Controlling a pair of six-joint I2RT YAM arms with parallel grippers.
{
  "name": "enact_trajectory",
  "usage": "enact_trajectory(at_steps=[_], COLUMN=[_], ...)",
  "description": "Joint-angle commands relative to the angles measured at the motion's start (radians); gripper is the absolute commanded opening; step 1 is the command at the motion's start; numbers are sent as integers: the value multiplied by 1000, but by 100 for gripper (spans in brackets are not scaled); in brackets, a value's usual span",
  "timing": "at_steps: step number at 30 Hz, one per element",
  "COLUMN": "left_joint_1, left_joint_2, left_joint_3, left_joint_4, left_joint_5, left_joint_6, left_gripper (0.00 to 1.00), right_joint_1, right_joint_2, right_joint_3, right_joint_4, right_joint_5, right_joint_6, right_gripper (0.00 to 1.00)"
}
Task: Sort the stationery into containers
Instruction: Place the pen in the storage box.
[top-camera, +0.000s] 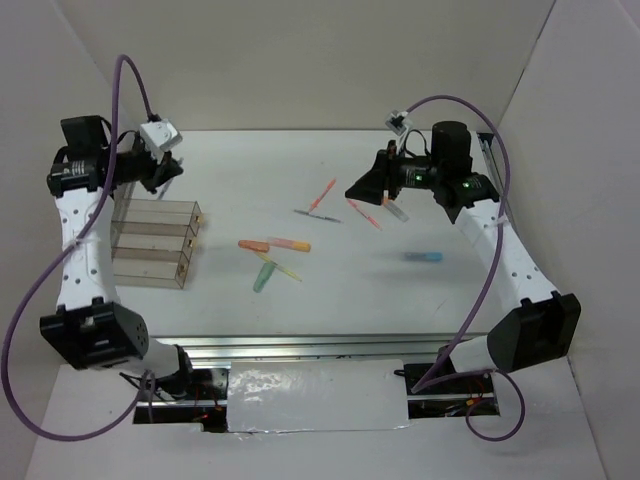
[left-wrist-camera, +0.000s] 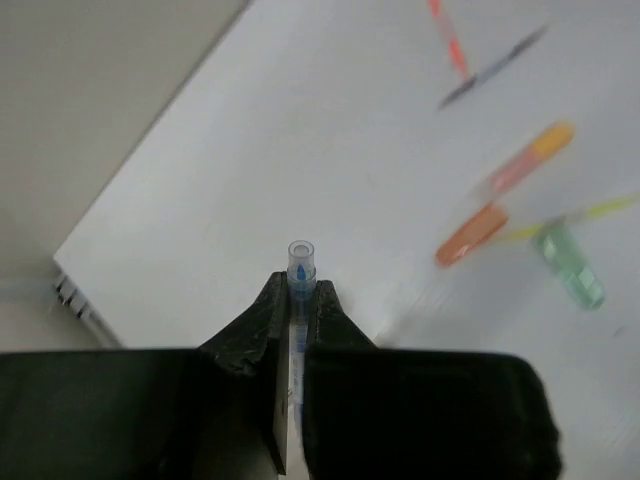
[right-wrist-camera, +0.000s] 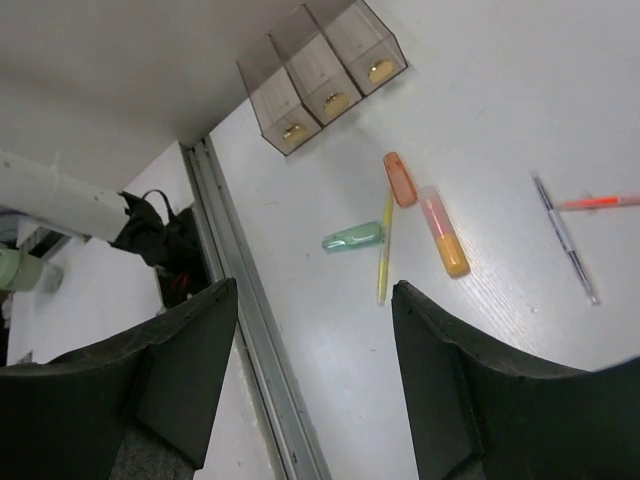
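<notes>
My left gripper (left-wrist-camera: 298, 292) is shut on a thin clear pen with a blue core (left-wrist-camera: 300, 262). In the top view the left gripper (top-camera: 168, 172) hangs above the far end of the clear containers (top-camera: 155, 240). My right gripper (top-camera: 364, 189) is open and empty, held above the table's far right; its fingers (right-wrist-camera: 190, 340) frame bare table. On the table lie an orange marker (top-camera: 254, 244), a pink-orange highlighter (top-camera: 291, 244), a pale green cap (top-camera: 263, 276), a yellow pen (top-camera: 285, 269), a grey pen (top-camera: 318, 214), an orange pen (top-camera: 323, 194) and a blue piece (top-camera: 424, 256).
A red pen (top-camera: 366, 214) and a pale piece (top-camera: 396, 209) lie under the right gripper. The right wrist view shows the containers (right-wrist-camera: 325, 70), the green cap (right-wrist-camera: 352, 237) and the table's metal front rail (right-wrist-camera: 255, 340). White walls enclose the table.
</notes>
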Motion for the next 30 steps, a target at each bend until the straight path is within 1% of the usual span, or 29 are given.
enact_trajectory(at_steps=[1,2,3,4,5,6,7,8,10,11,15,18,20,23,24,25,30], left_joint_1=[92,107,113,116,118,119,116,107,104,101,84,70,60,46,40,33,30], left_joint_2=[137,172,231,256,276,293,296,293,292,302,342,373,393,440,456,470,511], left_joint_3=[85,143,173,194,216,210,173,152,95,86,73,72,61,75,90,98,93], left_joint_4=[-423,-459,-485,-522,-525,-519,-498,-485,-439,-430,-395,-347,-320,-301,-306,-306,-257], left_joint_5=[9,-9,-15,-23,-51,-68,-89,-133,-153,-164,-196,-204,-224,-262,-272,-281,-304], left_joint_6=[654,742,775,799,843,876,909,968,983,1020,1037,1029,1025,1007,997,978,941], left_gripper=[3,3,3,3,3,3,3,4,5,6,10,11,12,17,23,26,27], right_joint_1=[-11,-17,-19,-22,-22,-23,-25,-25,-28,-28,-37,-35,-35,-37,-37,-38,-43], right_joint_2=[-44,-45,-45,-47,-42,-41,-33,-30,-21,-18,-1,17,27,39,45,48,57], right_joint_3=[-27,-37,-53,-61,-70,-80,-83,-86,-93,-95,-104,-97,-90,-83,-83,-78,-83], right_joint_4=[-66,-66,-63,-63,-58,-64,-66,-72,-75,-76,-76,-89,-96,-110,-118,-121,-127], right_joint_5=[-3,-3,-5,-6,-3,-3,-5,-3,-2,-3,0,-6,-10,-5,-3,-3,-3], right_joint_6=[-114,-120,-123,-123,-125,-129,-132,-140,-143,-145,-154,-154,-183,-198,-206,-209,-218], right_gripper=[70,70,70,70,70,70,70,70,70,69,69,69,69,69,69,69,69])
